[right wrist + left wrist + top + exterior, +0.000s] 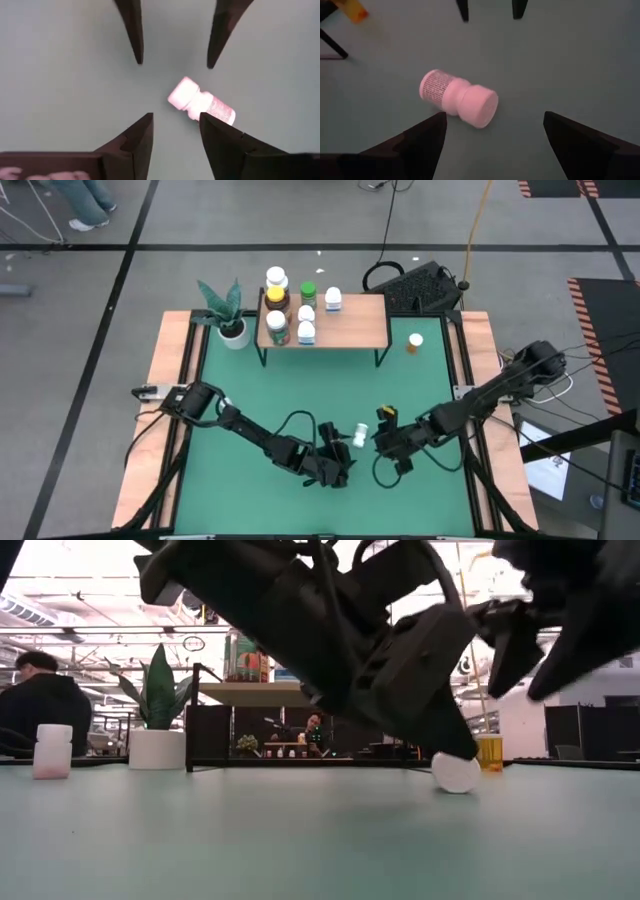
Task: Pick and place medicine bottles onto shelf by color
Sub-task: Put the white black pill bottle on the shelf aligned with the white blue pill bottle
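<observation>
The pink bottle (457, 98) lies on its side on the counter (290, 385) between both spread hands: left hand (340, 452), right hand (383, 440). It could roll away if nudged.

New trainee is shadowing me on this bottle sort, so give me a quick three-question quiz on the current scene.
1. True or false: the pale pink bottle stands upright.
2. Which stands off the shelf, on the green table: A) the orange bottle B) the green bottle?
3. Fill in: the left gripper has its fingers ___.

Key: 1 false, it lies on its side between both grippers. 2 A. 3 open.
</observation>
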`<state>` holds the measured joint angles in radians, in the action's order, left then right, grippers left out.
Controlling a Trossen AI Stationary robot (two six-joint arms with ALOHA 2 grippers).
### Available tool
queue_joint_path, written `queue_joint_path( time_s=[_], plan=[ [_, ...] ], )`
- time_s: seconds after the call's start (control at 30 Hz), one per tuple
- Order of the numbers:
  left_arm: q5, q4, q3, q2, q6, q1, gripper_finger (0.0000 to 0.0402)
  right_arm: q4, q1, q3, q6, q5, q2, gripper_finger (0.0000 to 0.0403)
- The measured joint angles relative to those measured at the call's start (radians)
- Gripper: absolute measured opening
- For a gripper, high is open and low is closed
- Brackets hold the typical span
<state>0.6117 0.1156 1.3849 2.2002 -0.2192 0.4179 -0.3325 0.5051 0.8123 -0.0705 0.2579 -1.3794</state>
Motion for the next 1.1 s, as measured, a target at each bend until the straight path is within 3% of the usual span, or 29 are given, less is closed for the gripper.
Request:
queue_joint_path(
  time_s=[0.23,0.47,0.67,0.87,1.1],
  plan=[
    [0.024,-0.061,0.000,0.000,0.001,0.001,0.0335,0.152,-0.074,-0.034,0.179,-0.001,-0.066,0.0222],
    [0.026,-0.076,0.000,0.000,-0.001,-0.006,0.0335,0.193,-0.149,-0.034,0.434,-0.101,-0.163,0.0258],
    [0.026,-0.082,0.000,0.000,-0.012,-0.005,0.0335,0.240,-0.209,-0.034,0.543,-0.080,-0.196,0.0257],
    [0.026,-0.090,0.000,0.000,-0.020,-0.005,0.0335,0.250,-0.253,-0.033,0.547,-0.192,-0.260,0.0246],
    [0.026,-0.092,0.000,0.000,-0.026,-0.005,0.0335,0.258,-0.257,-0.032,0.480,-0.211,-0.277,0.0184]
  ],
)
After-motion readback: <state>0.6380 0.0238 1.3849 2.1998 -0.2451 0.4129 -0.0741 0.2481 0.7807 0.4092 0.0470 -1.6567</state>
